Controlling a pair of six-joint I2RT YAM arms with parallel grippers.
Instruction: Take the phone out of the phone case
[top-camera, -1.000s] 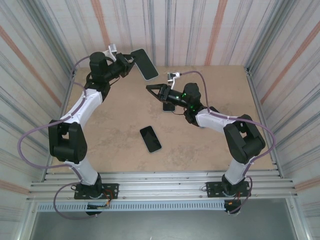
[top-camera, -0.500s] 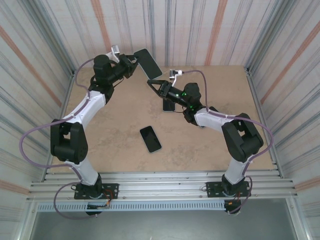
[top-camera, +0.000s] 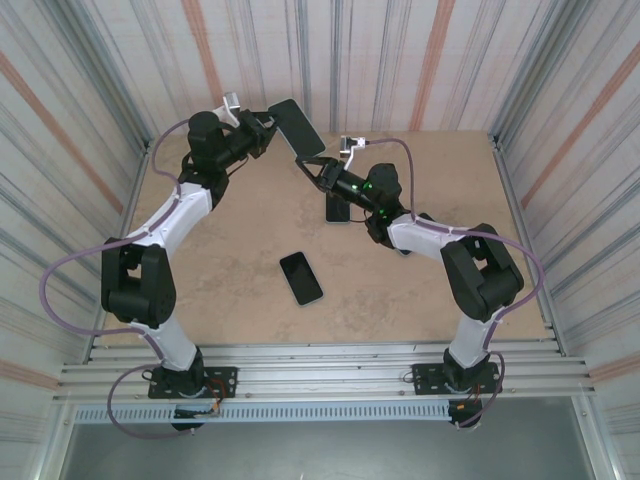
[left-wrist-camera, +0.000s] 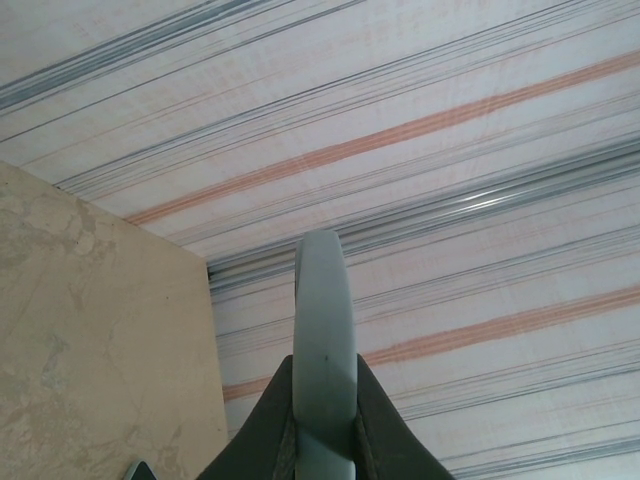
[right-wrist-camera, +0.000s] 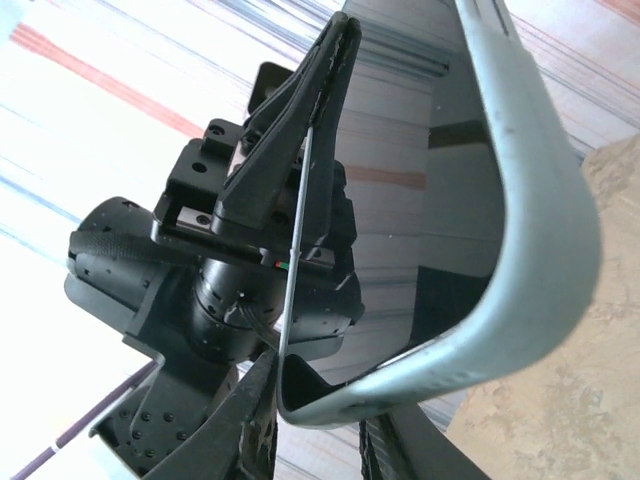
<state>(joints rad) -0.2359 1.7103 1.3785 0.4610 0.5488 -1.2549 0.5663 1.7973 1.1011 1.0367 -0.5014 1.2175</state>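
The phone case (top-camera: 297, 128) is pale grey and hangs in the air near the back wall, with the dark phone (top-camera: 295, 124) in it. My left gripper (top-camera: 264, 130) is shut on its left end. The left wrist view has the case edge (left-wrist-camera: 325, 320) standing up between the left gripper (left-wrist-camera: 325, 425) fingers. My right gripper (top-camera: 314, 166) has come up under the case's near right corner. In the right wrist view that grey corner (right-wrist-camera: 450, 350) sits between the right gripper (right-wrist-camera: 318, 425) fingers, which are still closing on it, and the glossy phone screen (right-wrist-camera: 430, 190) reflects the wall.
A bare black phone (top-camera: 300, 277) lies flat at mid-table. Another dark phone (top-camera: 338, 208) lies under the right arm. Striped walls (top-camera: 400, 60) close in the back and both sides, and the held case is close to the back wall.
The left arm has carried the case slightly right. The right gripper has moved up to the case's corner and narrowed its jaws around it.
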